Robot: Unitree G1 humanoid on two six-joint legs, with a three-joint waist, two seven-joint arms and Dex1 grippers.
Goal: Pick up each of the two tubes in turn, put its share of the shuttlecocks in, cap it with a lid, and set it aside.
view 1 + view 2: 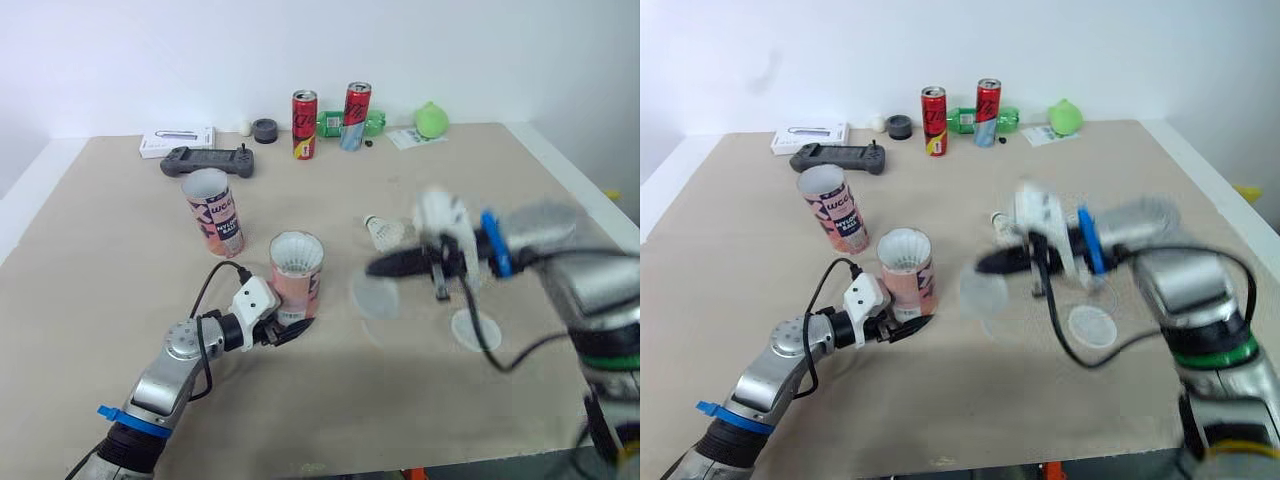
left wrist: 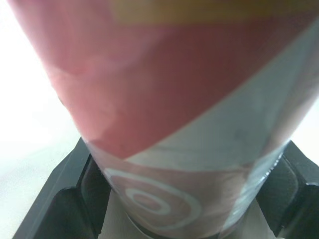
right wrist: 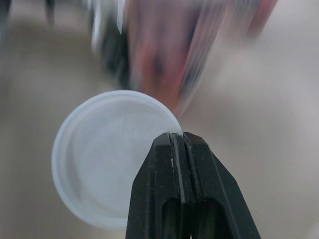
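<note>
"Beige table [image 1: 90,300] against a bare white wall [image 1: 100,60], with clutter pushed to the far edge. Does any of that matter?"

"No. The game controller [image 1: 207,160] and the two soda cans [image 1: 304,125] stand well apart from the work. The job is the two tubes. The farther tube [image 1: 213,210] stands upright on its own, its mouth uncovered, and I can't tell what is inside it."

"And the nearer tube [image 1: 297,270]?"

"It is at mid-table, leaning a little, with white feathers showing at its mouth. I'd judge its share is already in. The left gripper [image 1: 280,328] is clamped around its base, one finger on each side, low enough to leave the mouth free for capping."

"So the right arm brings the cap?"

"Yes. The right gripper [image 3: 182,137] is pinched tight on the rim of a clear lid [image 3: 107,159], just beside the nearer tube on its right. Holding it by the edge keeps the flat face free to drop over the mouth, though a thin edge hold could let it swivel when pressed."

"What else is left?"

"A second lid [image 1: 475,328] lies flat on the table under the right arm — presumably for the farther tube. One loose shuttlecock [image 1: 385,232] lies on its side beyond the grippers."
</note>
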